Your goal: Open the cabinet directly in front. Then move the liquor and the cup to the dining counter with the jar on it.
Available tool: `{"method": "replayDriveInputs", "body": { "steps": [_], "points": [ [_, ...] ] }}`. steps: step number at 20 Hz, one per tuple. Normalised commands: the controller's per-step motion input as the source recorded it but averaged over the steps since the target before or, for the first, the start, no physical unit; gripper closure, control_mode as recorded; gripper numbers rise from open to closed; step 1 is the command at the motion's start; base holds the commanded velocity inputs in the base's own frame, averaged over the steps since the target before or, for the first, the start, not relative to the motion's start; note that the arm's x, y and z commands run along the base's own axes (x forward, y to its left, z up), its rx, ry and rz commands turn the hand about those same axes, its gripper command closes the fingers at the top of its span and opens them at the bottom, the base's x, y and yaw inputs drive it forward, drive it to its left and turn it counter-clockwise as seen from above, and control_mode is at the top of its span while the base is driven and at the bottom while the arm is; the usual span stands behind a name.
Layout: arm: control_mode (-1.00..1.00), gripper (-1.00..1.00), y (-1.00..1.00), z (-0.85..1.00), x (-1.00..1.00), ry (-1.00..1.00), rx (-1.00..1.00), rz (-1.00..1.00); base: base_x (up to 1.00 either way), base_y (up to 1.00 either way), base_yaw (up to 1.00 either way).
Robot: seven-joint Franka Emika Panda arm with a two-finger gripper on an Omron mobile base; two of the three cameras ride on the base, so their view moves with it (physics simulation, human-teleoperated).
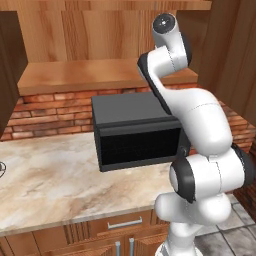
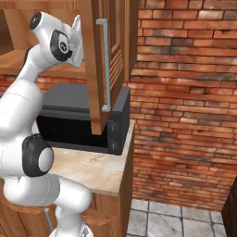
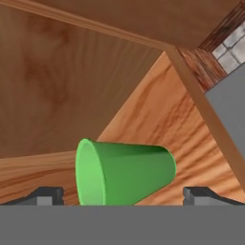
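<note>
Arm (image 1: 200, 120) folded, elbow high, wrist reaching fwd and up. Hand (image 3: 122, 195) wide open, fingertips (image 3: 48, 195) well apart.

Green cup (image 3: 125, 173) between spread end effector (image 3: 124, 195) fingertips.

— What sort of place was this?
— A home kitchen, rendered. A marble tabletop (image 1: 55, 175) ran along a red brick wall (image 2: 185, 102), and a black microwave (image 1: 137, 132) sat at the tabletop's right end, against the back edge.
— Anything else that showed it?
— Brown wooden wall cabinets (image 1: 100, 30) hung above, one door (image 2: 99, 60) swung open with a long silver bar handle (image 2: 106, 65). Base cabinets with short handles (image 1: 125, 223) stood under the tabletop's front edge, and grey floor tiles (image 2: 162, 217) lay below.
</note>
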Motion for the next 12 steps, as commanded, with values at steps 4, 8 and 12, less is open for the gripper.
{"method": "replayDriveInputs", "body": {
  "steps": [4,8,12],
  "points": [
    [-1.0,-1.0,-0.02,-0.08,0.09,0.0,0.02,-0.01,0.0,0.0,0.0],
    [-1.0,-1.0,0.0,-0.05,0.08,0.0,0.03,0.0,0.0,0.0,0.0],
    [-1.0,-1.0,-0.01,-0.05,0.06,0.0,0.03,0.0,0.0,0.0,0.0]
  ]
}}
